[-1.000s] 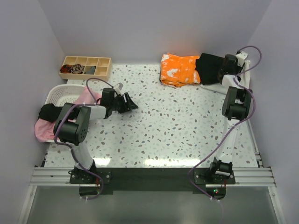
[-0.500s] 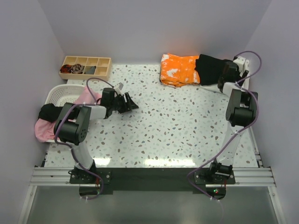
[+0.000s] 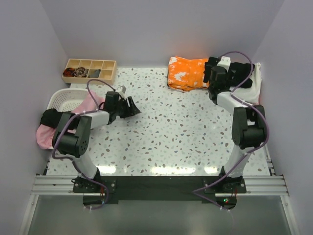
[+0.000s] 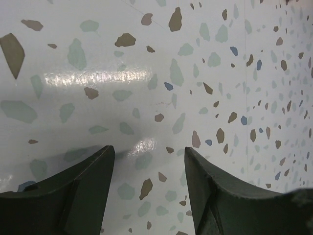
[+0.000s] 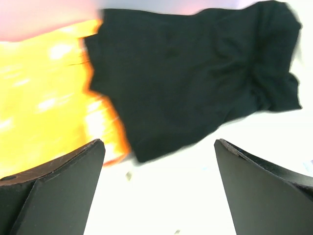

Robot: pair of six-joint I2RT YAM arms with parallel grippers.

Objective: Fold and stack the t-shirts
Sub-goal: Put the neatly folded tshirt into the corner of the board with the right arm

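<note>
A folded orange white-blotched t-shirt [image 3: 185,73] lies at the back of the table. A folded black t-shirt [image 3: 243,68] lies to its right, overlapping the orange one's right edge; both also show in the right wrist view, black [image 5: 195,68] and orange [image 5: 44,98]. A cream t-shirt [image 3: 256,81] peeks out at the far right. My right gripper [image 3: 213,72] [image 5: 159,142] hangs open just short of the black shirt, holding nothing. My left gripper [image 3: 133,107] [image 4: 149,148] is open over bare tabletop. A pink t-shirt [image 3: 89,103] spills from the basket.
A white slotted basket [image 3: 61,98] sits at the left edge, with dark cloth [image 3: 49,117] and more pink cloth [image 3: 45,137] hanging over it. A wooden compartment tray [image 3: 89,71] stands at the back left. Walls close in the left, back and right sides.
My right gripper has opened and let go of the black shirt, and its wrist has swung left from the far right corner. The left arm has barely shifted.
</note>
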